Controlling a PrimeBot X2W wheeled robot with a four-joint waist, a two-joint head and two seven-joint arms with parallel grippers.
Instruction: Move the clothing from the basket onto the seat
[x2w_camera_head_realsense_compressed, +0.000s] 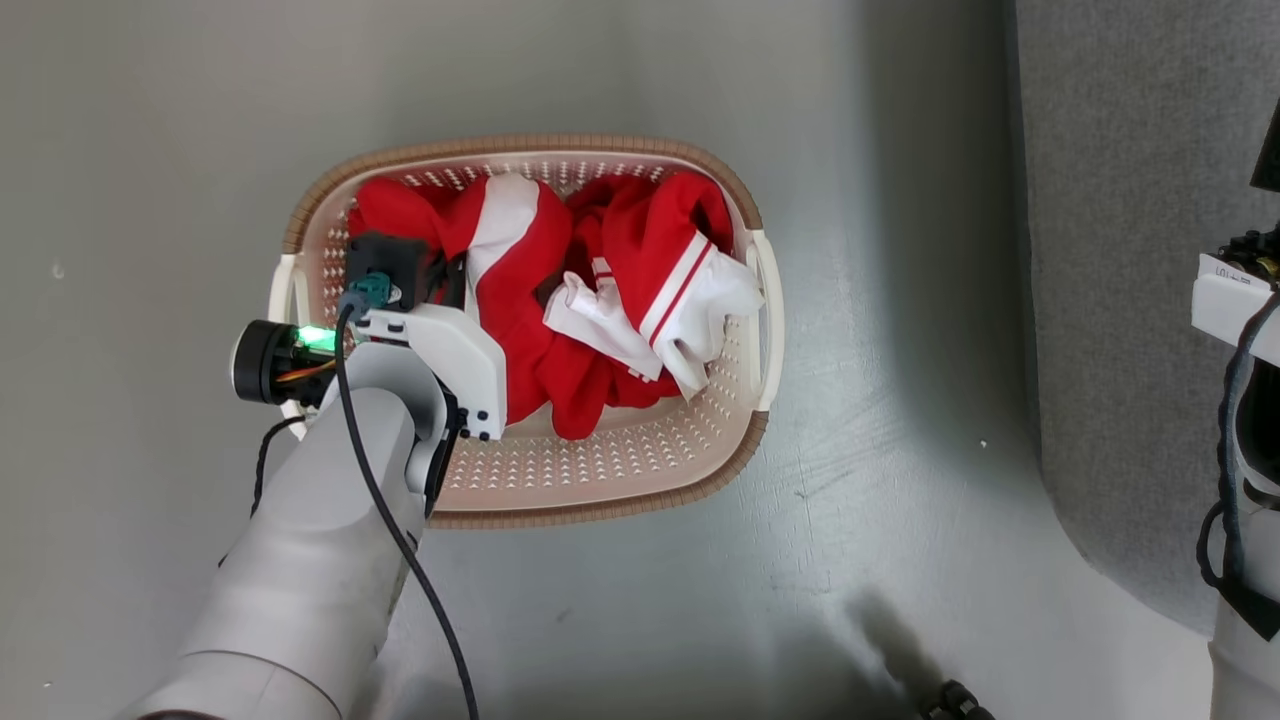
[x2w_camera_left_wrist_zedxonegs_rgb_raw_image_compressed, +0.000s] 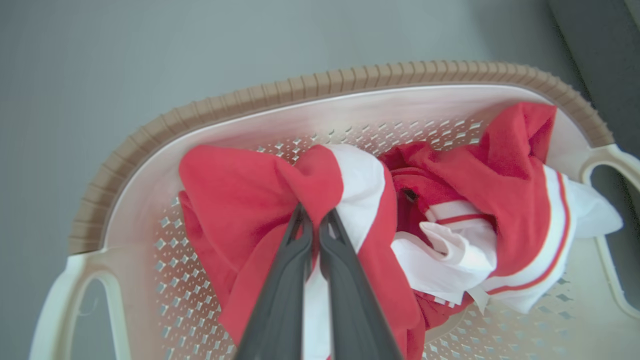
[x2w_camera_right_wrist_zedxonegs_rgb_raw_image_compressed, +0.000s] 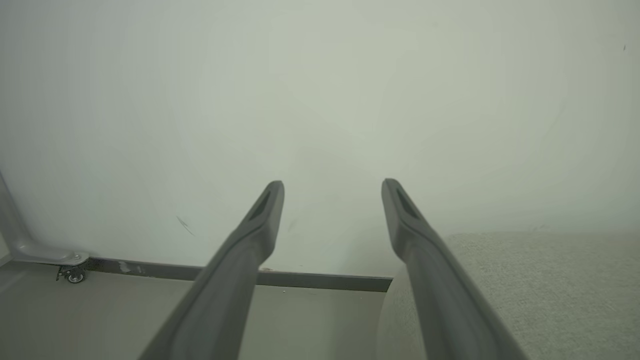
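head view: basket (x2w_camera_head_realsense_compressed: 600, 465) on grey floor (x2w_camera_head_realsense_compressed: 150, 150)

left arm (x2w_camera_head_realsense_compressed: 330, 520) extended forward, left gripper (x2w_camera_left_wrist_zedxonegs_rgb_raw_image_compressed: 314, 220) pinched tight on clothing (x2w_camera_left_wrist_zedxonegs_rgb_raw_image_compressed: 235, 185), right gripper (x2w_camera_right_wrist_zedxonegs_rgb_raw_image_compressed: 332, 192) fingers spread wide apart

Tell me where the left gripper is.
In the left wrist view, the left gripper is inside the basket, shut on a red fold of the clothing.
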